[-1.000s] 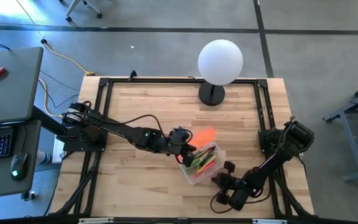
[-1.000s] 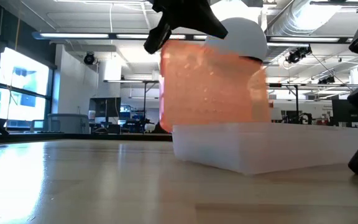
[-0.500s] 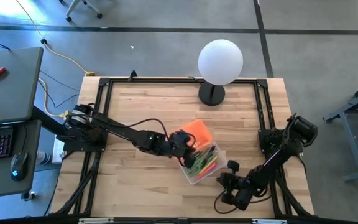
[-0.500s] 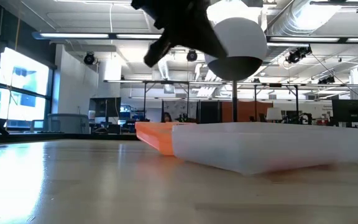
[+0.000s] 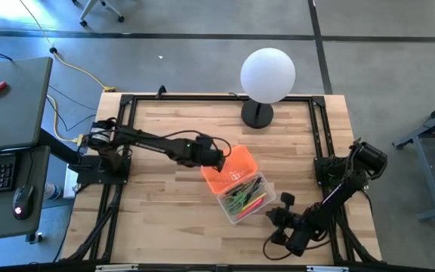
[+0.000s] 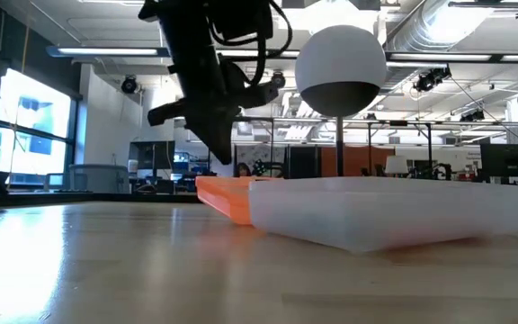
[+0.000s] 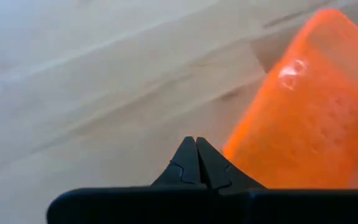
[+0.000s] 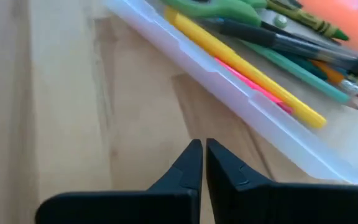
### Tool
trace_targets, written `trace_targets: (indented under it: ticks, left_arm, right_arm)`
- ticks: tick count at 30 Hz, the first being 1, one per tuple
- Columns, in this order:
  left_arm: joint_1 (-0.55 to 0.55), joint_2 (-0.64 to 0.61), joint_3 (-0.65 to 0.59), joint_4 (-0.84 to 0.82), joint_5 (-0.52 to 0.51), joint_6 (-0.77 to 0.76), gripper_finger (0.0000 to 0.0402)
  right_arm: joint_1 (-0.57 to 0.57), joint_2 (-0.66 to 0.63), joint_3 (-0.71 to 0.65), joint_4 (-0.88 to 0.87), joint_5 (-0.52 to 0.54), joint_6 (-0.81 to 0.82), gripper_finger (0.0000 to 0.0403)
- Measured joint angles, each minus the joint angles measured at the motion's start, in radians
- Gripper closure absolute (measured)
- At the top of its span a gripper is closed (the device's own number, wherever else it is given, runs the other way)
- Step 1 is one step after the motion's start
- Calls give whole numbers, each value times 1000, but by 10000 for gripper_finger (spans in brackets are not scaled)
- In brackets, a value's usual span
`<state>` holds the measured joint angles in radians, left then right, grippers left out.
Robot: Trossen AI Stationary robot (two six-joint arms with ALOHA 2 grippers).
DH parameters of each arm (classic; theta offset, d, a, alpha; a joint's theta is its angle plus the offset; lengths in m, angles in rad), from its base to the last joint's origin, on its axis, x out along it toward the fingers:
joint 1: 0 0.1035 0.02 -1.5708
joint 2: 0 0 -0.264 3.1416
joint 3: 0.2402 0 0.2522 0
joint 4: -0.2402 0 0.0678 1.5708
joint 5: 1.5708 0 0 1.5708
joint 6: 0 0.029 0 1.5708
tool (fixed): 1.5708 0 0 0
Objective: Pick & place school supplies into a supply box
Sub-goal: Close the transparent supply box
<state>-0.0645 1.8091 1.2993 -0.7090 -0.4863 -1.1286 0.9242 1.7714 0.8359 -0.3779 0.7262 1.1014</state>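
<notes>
Since a second ago the bright orange textured lid has swung from upright to lying flat on the tabletop, and my left gripper has drawn back off it toward my left. Nearest me, my right gripper waits low by the front edge, fingers together and empty, just beside the small clear plastic supply box. That box sits open near the tabletop's middle, and inside it lie the thin pens and pencils in yellow, green and black, with the green-handled scissors. Behind it the lid joins the box's far side, and my left fingers are pressed shut on nothing, just beside the lid's edge. Farthest back stands the white globe lamp. I judge the packing done, since no supplies lie loose; next the lid wants swinging back over and pressing closed. From table height the box's frosted wall hides its contents, and I cannot make out the hinge.
</notes>
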Motion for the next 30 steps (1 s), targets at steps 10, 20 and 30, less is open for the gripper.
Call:
trace_targets:
  ticks: [10, 20, 30]
  left_arm:
    - [94, 82, 1, 44, 111, 101, 392]
    - [123, 103, 6, 206, 295, 243, 392]
    - [79, 98, 145, 201, 265, 320, 392]
  right_arm:
    - [-3, 0, 0, -87, 9, 25, 403]
    - [-57, -1, 1, -133, 7, -11, 403]
    - [-120, -1, 1, -133, -55, -113, 403]
